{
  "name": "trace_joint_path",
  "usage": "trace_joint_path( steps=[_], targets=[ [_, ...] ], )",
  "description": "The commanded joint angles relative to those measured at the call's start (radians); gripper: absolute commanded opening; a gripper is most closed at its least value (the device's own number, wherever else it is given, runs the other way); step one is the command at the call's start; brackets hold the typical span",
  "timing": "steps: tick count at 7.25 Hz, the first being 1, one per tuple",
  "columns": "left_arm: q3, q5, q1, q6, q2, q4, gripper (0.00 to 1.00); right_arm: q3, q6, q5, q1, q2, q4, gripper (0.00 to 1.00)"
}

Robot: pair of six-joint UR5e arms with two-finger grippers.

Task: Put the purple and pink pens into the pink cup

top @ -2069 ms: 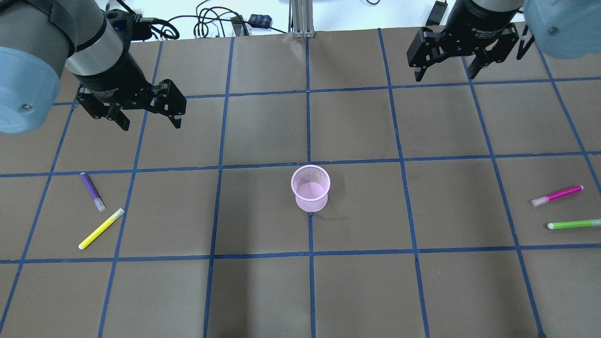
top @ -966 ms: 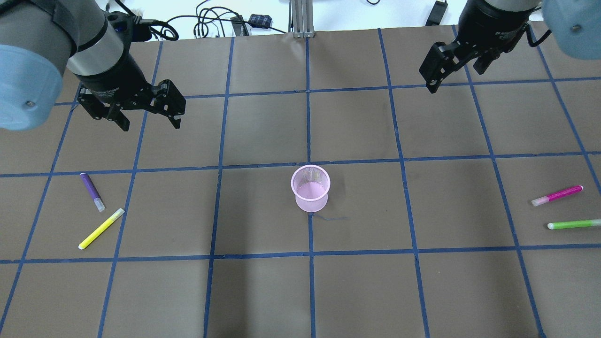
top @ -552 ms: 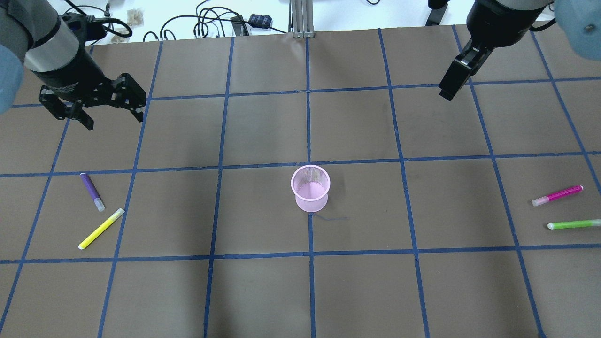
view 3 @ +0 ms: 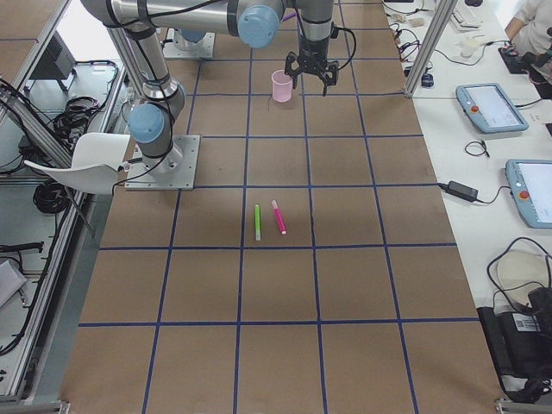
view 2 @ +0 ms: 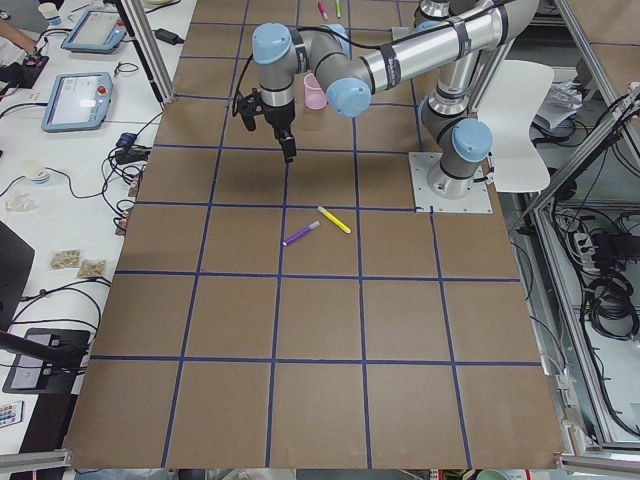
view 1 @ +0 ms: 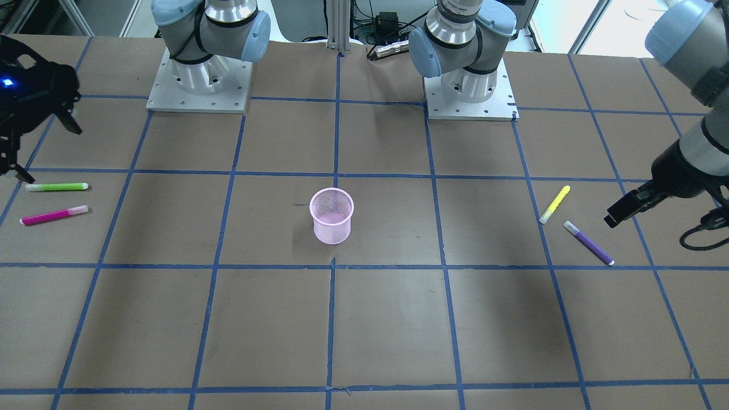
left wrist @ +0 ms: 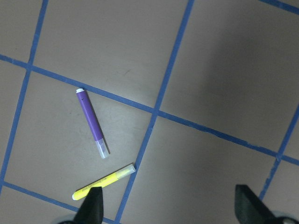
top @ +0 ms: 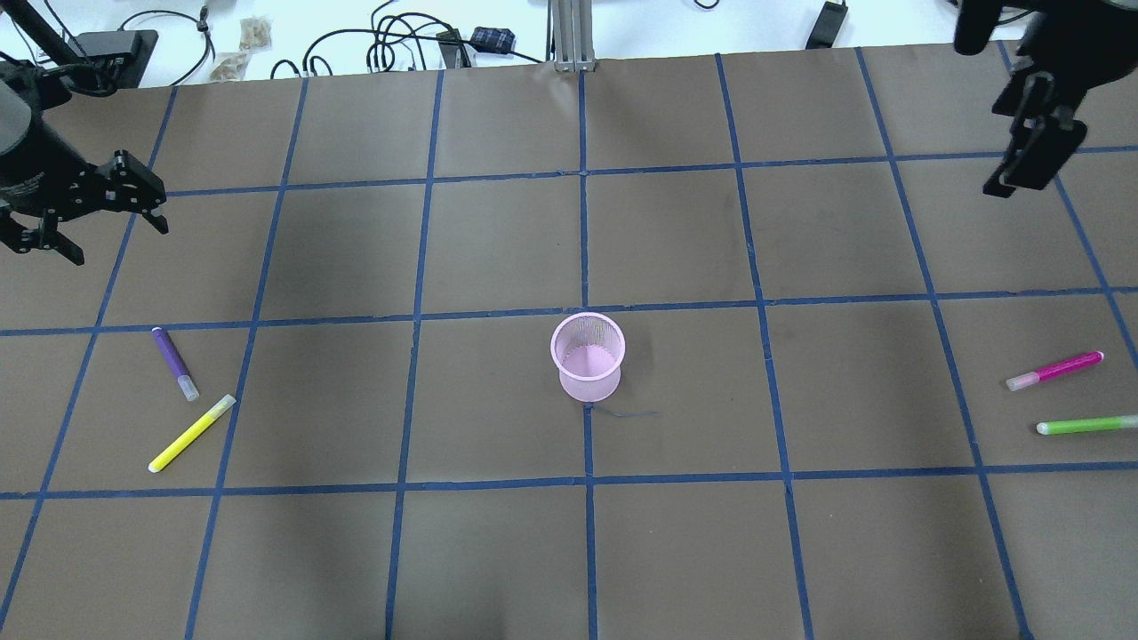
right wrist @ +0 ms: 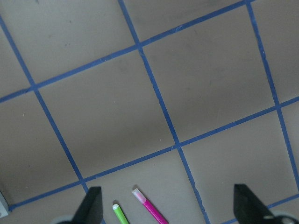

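**Both claws open but not over their pens, nothing picked up yet**

The pink cup (top: 588,380) stands upright and empty at the middle of the tabletop (top: 498,240). I take it to sit there so either arm can reach it.

The purple pen (top: 173,360) lies flat well off to the robot's left of the cup. The pink pen (top: 1058,368) lies flat well off to the right. Neither is in the cup, so the task has barely begun.

Each wanted pen has a decoy beside it:
- A yellow pen (top: 191,433) lies near the purple one. Their clear cap ends come close together but do not touch.
- A green pen (top: 1086,425) lies just beside the pink one, roughly parallel to it.

The left claw (top: 122,242) hangs above the tabletop beyond the purple pen, on the far side from the robot. Its fingers are spread wide and hold nothing. The left wrist camera frames both the purple and the yellow pen, so I read this as a look-down pose for lining up.

The right claw (right wrist: 169,205) is also spread wide and empty. In the overhead view it shows edge-on, well beyond the pink pen. Its wrist camera catches only the cap end of the pink pen and the barrel end of the green one, at the bottom edge.

Next, as I judge it, each claw must come back over its pen and turn to straddle the barrel crosswise. On the left, a finger could nudge the yellow pen. On the right, the green pen leaves little room for a finger.
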Motion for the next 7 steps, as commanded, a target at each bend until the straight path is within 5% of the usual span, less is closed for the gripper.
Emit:
trace_joint_path(
  steps=[1,4,7],
  targets=[
    [-0.002,-0.004,0.082,0.078,-0.092,0.074,1.00,0.027,-0.363,0.006,-0.189,0.007,0.028,0.98],
    [-0.068,-0.005,0.134,0.069,-0.204,0.224,1.00,0.091,-0.773,0.015,-0.373,0.053,0.011,0.96],
    [-0.074,0.002,0.136,0.069,-0.286,0.266,0.97,0.081,-1.150,0.152,-0.564,0.208,-0.008,0.94]
  ],
)
